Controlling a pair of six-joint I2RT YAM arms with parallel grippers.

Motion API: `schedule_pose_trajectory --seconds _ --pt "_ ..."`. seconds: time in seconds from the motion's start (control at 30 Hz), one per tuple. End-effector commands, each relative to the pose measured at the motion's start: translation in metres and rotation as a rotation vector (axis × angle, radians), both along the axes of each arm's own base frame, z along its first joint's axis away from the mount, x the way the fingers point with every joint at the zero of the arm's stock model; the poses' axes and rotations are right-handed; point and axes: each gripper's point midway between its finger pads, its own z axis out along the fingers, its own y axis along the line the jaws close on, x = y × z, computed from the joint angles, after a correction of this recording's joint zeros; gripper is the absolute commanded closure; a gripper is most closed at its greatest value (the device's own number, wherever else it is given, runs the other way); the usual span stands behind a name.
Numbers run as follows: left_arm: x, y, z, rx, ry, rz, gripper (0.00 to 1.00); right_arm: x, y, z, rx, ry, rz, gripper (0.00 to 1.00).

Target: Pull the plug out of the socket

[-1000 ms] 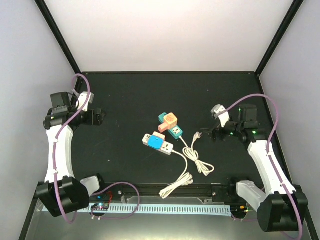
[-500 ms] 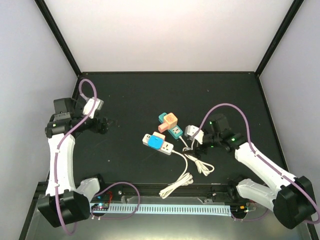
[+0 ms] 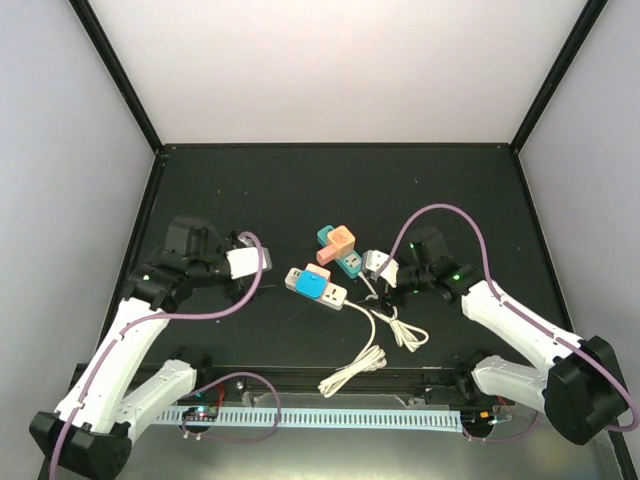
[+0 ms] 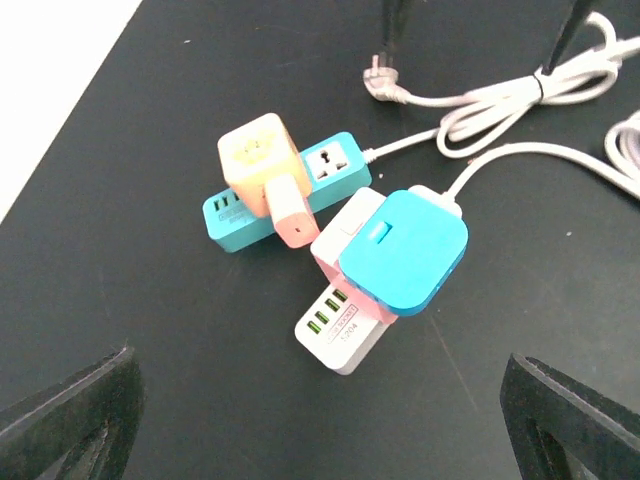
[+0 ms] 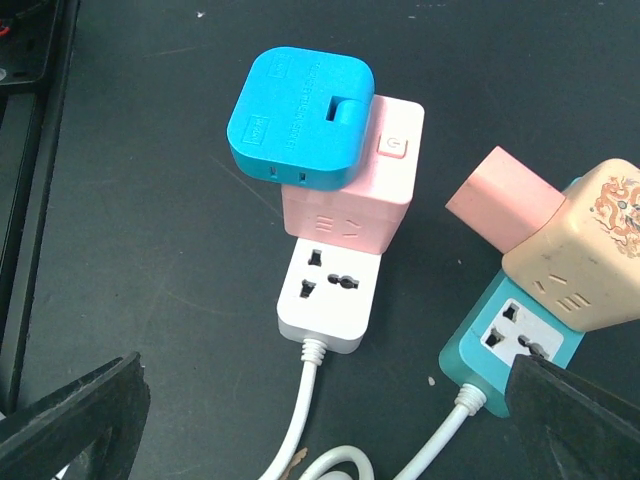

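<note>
A white power strip point(image 3: 335, 296) lies mid-table with a pink adapter point(image 5: 350, 190) plugged into it and a blue plug point(image 3: 312, 286) on top of that. Behind it a teal power strip point(image 3: 348, 262) carries a cream cube adapter point(image 3: 340, 238) with a pink plug point(image 5: 500, 195). My left gripper point(image 3: 262, 275) is open, just left of the white strip and apart from it; its view shows the blue plug point(image 4: 400, 250) and the strip's end point(image 4: 340, 335) ahead. My right gripper point(image 3: 385, 292) is open, right of both strips, above their cables.
White cables point(image 3: 385, 325) run from both strips toward the near edge, coiled and tied. A loose plug end point(image 4: 380, 85) lies beyond the teal strip. A black rail and a white cable tray point(image 3: 330, 415) line the near edge. Walls enclose the table.
Both arms have swung in toward the middle. The left gripper came from the far left to beside the white strip. The right gripper moved left to the strips' cable ends.
</note>
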Motion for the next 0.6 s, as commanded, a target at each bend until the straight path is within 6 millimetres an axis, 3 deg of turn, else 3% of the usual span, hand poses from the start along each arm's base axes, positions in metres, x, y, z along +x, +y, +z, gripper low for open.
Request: schedule_pose_trajectory --seconds 0.0,0.17,0.43,0.57 --pt "0.011 -0.014 -0.008 0.121 -0.146 -0.101 0.01 0.002 0.004 0.013 0.027 -0.030 0.005 0.00" --pt "0.007 -0.033 -0.010 0.122 -0.179 -0.185 0.01 0.003 0.003 0.012 0.016 -0.034 -0.003 0.00" --pt "-0.009 -0.056 -0.051 0.278 -0.159 -0.331 0.01 0.010 -0.001 0.002 -0.027 -0.040 -0.028 0.00" --pt "-0.003 -0.067 -0.055 0.281 -0.188 -0.334 0.01 0.015 -0.004 -0.005 -0.060 -0.050 -0.048 0.00"
